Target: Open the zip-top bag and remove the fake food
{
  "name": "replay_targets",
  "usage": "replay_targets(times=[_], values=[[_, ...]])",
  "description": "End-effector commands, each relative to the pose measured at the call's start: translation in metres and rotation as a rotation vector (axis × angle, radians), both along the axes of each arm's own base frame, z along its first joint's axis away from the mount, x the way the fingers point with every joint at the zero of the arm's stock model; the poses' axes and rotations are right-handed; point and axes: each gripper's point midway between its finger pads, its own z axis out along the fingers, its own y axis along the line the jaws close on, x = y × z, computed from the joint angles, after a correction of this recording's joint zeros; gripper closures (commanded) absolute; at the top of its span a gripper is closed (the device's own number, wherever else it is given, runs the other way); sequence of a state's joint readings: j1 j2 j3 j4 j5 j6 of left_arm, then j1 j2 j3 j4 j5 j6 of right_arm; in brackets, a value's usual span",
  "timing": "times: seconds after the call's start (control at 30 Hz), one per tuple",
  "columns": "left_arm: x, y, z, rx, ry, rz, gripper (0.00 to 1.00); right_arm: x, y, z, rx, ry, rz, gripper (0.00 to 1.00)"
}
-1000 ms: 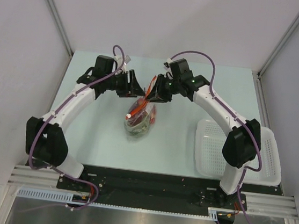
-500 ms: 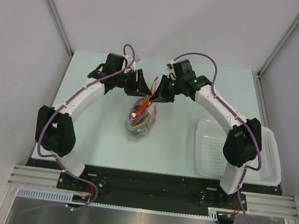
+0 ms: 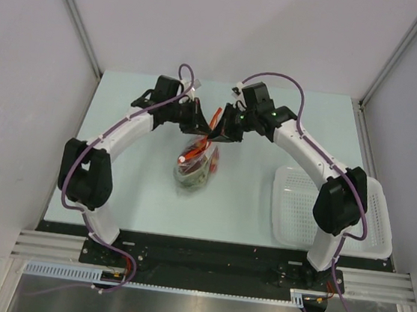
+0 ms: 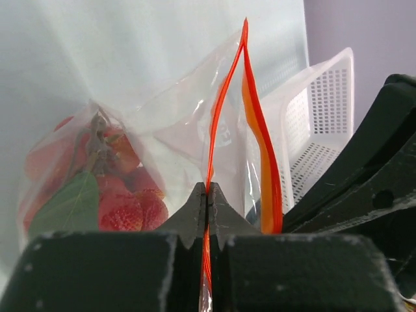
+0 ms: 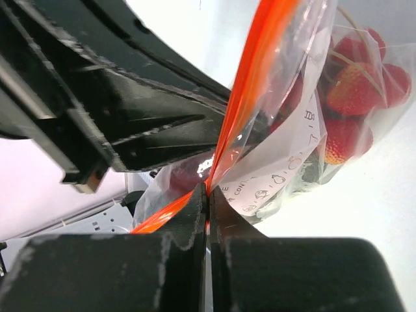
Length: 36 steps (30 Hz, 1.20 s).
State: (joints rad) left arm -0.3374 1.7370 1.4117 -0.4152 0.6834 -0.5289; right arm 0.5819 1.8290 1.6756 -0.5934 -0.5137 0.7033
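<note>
The clear zip-top bag lies mid-table with its red-orange zip strip lifted at the far end. Both grippers meet at that mouth. My left gripper is shut on one lip of the strip, which is pinched between its fingertips. The other lip bows away to the right. My right gripper is shut on the strip too, with the bag hanging beyond it. Inside the bag, the fake food shows as red strawberry-like pieces and a green leaf.
A white mesh basket sits at the table's right edge, also seen behind the bag. The right gripper's black body fills the left wrist view's right side. The left gripper's body crowds the right wrist view.
The left arm swung right to the bag's mouth and its jaws closed on the zip strip. The right gripper finished closing on the strip and stayed in place.
</note>
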Motion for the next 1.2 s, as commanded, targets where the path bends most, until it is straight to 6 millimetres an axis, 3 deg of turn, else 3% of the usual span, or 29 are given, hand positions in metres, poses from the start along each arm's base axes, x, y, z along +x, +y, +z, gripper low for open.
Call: replay_targets(times=[0.0, 0.03, 0.2, 0.3, 0.33, 0.4, 0.57, 0.67, 0.8, 0.9, 0.97, 1.07, 1.17], values=[[0.013, 0.007, 0.039, 0.065, -0.123, 0.030, 1.00, 0.001, -0.009, 0.025, 0.022, -0.067, 0.002, 1.00], [0.020, 0.018, 0.037, 0.131, -0.136, 0.093, 1.00, 0.002, -0.011, 0.022, 0.008, -0.068, 0.002, 1.00], [0.018, 0.051, 0.074, 0.249, -0.226, 0.230, 1.00, 0.003, -0.015, 0.015, -0.038, -0.098, 0.034, 1.00], [0.012, 0.076, 0.091, 0.326, -0.277, 0.318, 1.00, 0.003, -0.005, 0.019, -0.012, -0.115, 0.083, 1.00], [0.009, 0.085, 0.090, 0.361, -0.268, 0.340, 1.00, 0.001, 0.004, 0.030, 0.012, -0.135, 0.112, 1.00], [0.008, 0.104, 0.096, 0.426, -0.288, 0.405, 1.00, -0.003, 0.018, 0.029, 0.017, -0.128, 0.152, 1.00], [-0.002, 0.122, 0.115, 0.456, -0.298, 0.451, 1.00, -0.022, 0.054, 0.060, 0.116, -0.153, 0.250, 1.00], [-0.007, 0.124, 0.124, 0.457, -0.296, 0.455, 1.00, -0.023, 0.050, 0.059, 0.115, -0.140, 0.244, 1.00], [-0.009, 0.134, 0.108, 0.545, -0.263, 0.440, 1.00, -0.022, 0.022, 0.029, 0.095, -0.066, 0.199, 1.00], [-0.012, 0.138, 0.079, 0.620, -0.222, 0.373, 1.00, -0.028, 0.018, 0.015, 0.083, -0.049, 0.205, 1.00], [-0.016, 0.129, 0.066, 0.608, -0.193, 0.308, 1.00, -0.032, 0.018, 0.010, 0.073, -0.041, 0.213, 1.00], [-0.015, 0.116, 0.066, 0.551, -0.189, 0.267, 1.00, -0.033, 0.019, 0.008, 0.066, -0.049, 0.219, 1.00], [-0.012, 0.117, 0.072, 0.552, -0.202, 0.273, 1.00, -0.030, 0.016, 0.007, 0.051, -0.054, 0.211, 1.00]])
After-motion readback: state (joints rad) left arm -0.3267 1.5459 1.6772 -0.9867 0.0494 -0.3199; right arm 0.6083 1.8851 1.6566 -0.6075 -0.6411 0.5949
